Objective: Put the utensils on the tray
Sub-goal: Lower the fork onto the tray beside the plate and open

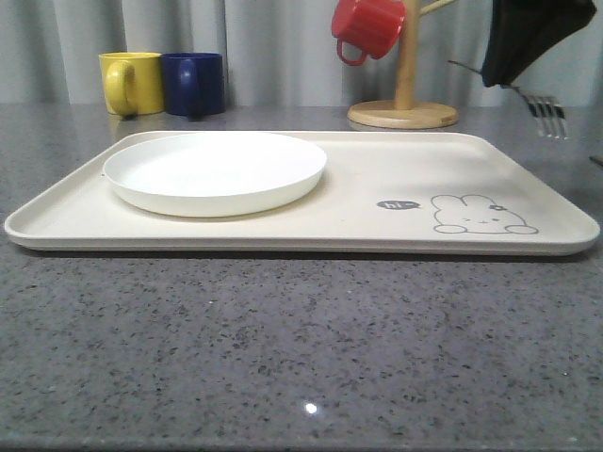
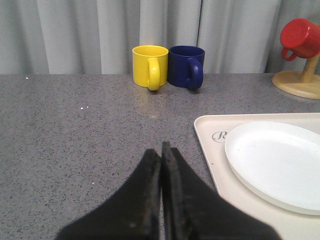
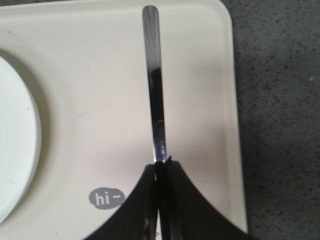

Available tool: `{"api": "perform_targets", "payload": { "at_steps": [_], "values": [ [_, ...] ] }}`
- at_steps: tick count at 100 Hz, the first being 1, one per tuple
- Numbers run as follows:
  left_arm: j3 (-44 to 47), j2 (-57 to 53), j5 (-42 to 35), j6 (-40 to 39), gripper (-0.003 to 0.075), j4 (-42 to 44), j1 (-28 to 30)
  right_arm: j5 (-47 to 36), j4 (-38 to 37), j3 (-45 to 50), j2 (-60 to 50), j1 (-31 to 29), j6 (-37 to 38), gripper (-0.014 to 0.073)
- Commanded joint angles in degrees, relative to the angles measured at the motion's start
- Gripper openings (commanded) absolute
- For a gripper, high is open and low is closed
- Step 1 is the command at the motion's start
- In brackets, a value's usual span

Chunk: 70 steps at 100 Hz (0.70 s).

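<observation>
The cream tray lies across the middle of the grey table, with a rabbit drawing at its right end. My right gripper hangs above the tray's far right corner, shut on a silver fork whose tines point right and down. In the right wrist view the fork's handle sticks out of the shut gripper, over the tray's right part near the "hi" mark. My left gripper is shut with nothing in it, over bare table left of the tray's corner.
A round white plate sits on the tray's left half. A yellow mug and a blue mug stand at the back left. A wooden mug stand with a red mug is behind the tray.
</observation>
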Motion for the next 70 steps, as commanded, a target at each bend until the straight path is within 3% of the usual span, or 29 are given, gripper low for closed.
{"api": "perform_targets", "payload": {
  "at_steps": [1, 37, 70],
  "values": [
    [-1.6, 0.3, -4.4, 0.1, -0.0017, -0.5, 0.2, -3.9, -4.7, -2.3, -0.3, 2.5, 6.1, 0.0055],
    [-1.6, 0.3, -4.4, 0.1, -0.0017, -0.5, 0.2, -4.2, -5.1, -10.2, 10.0, 7.7, 8.7, 0.0055],
    [-1.6, 0.3, -4.4, 0.1, -0.0017, -0.5, 0.2, -4.2, -5.1, -10.6, 13.9, 8.1, 10.7, 0.0055]
  ]
}}
